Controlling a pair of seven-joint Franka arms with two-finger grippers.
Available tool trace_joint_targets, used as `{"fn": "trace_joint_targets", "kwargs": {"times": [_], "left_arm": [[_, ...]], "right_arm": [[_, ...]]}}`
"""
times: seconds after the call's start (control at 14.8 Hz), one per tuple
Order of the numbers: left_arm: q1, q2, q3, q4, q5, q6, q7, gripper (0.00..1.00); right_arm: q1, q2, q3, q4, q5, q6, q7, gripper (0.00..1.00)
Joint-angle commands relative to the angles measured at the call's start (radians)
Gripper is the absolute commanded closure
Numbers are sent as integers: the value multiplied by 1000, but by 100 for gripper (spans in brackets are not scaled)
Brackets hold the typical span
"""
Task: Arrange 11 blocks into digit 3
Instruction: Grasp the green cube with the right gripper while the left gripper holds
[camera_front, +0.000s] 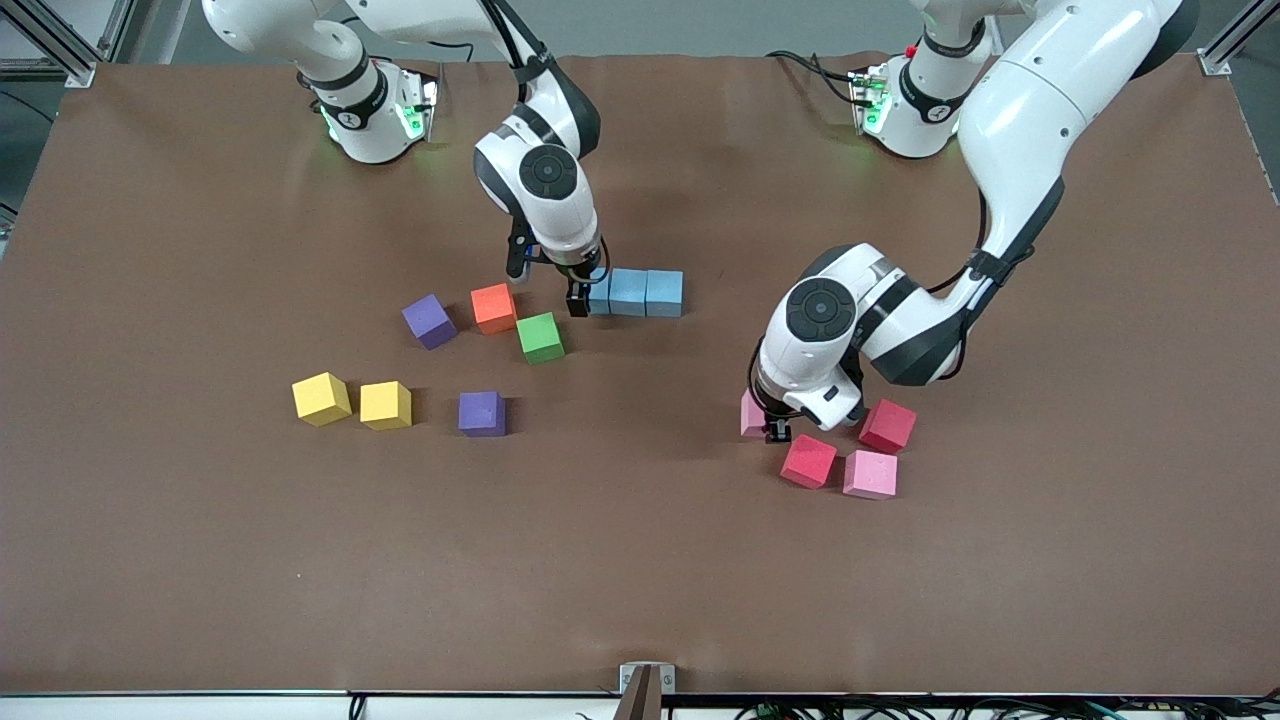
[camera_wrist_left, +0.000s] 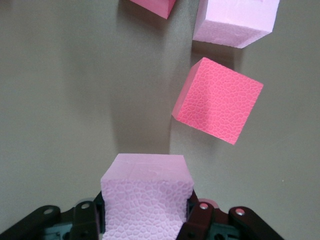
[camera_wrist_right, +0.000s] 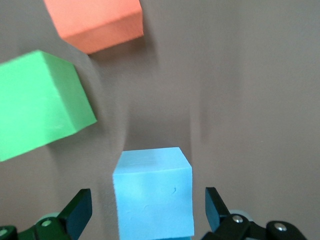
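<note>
- Blue row (camera_front: 636, 293) is standing done; the spread-fingered right gripper (camera_front: 580, 300) is straddling its end cube.
- Left gripper (camera_front: 776, 432) is clamping a pink cube (camera_front: 752, 413); other bars and the column are waiting.

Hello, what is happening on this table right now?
Two arms are arranging foam blocks. The left end effector is shut on a pink block, beside two red blocks and another pink one. The right end effector is open around the end cube of a row of three light blue blocks. The other blocks lie scattered.
</note>
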Motion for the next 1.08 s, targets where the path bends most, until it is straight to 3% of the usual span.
{"fn": "trace_joint_targets", "kwargs": {"times": [0.0,0.27,0.61,1.02], "left_arm": [[-1,-20,2,2,7,-24,2,63],[0,-22,2,0,5,-32,2,63],[0,-25,0,5,4,-50,3,63],[2,-26,0,8,-4,-53,3,63]], "right_arm": [[-37,-85,1,-19,-20,-73,-46,0],[-118,-133,1,-19,-21,-97,-193,0],[-215,-113,2,-20,-102,-78,-516,0],[-225,-30,4,-25,-90,32,-508,0]]}}
